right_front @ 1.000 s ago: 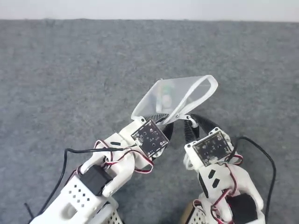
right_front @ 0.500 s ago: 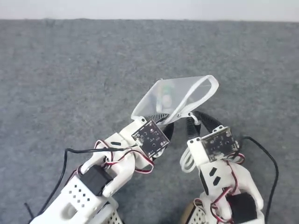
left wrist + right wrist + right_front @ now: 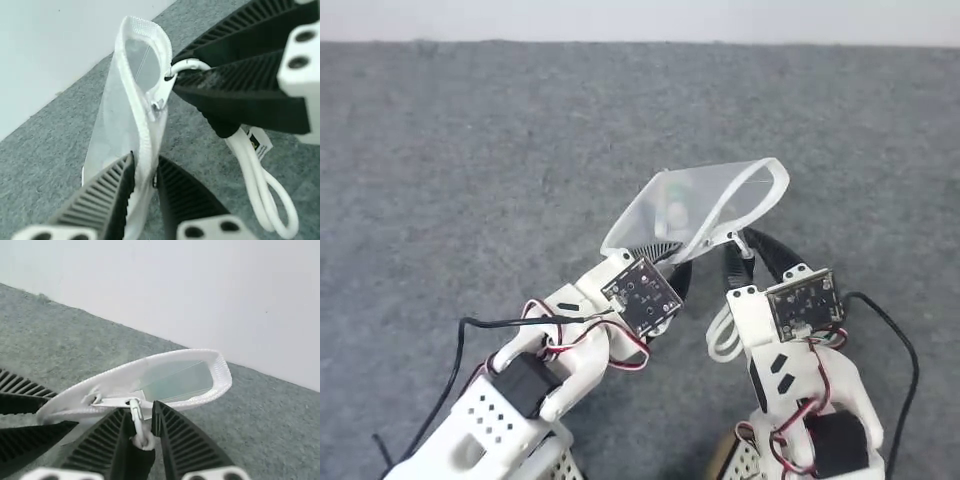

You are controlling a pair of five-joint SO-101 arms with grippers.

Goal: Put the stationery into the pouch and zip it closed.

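Arms enter from bottom of frame and meet at centre: left gripper (image 3: 145, 162) clamped on the pouch (image 3: 705, 200) zip edge, right gripper (image 3: 138, 411) pinching its white pull cord (image 3: 143, 441), pouch held up with mouth gaping, open grey mat (image 3: 470, 150) all round, pale-green item (image 3: 675, 212) inside.

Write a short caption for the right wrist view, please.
Right end effector pinches the zip pull cord of the open white pouch.
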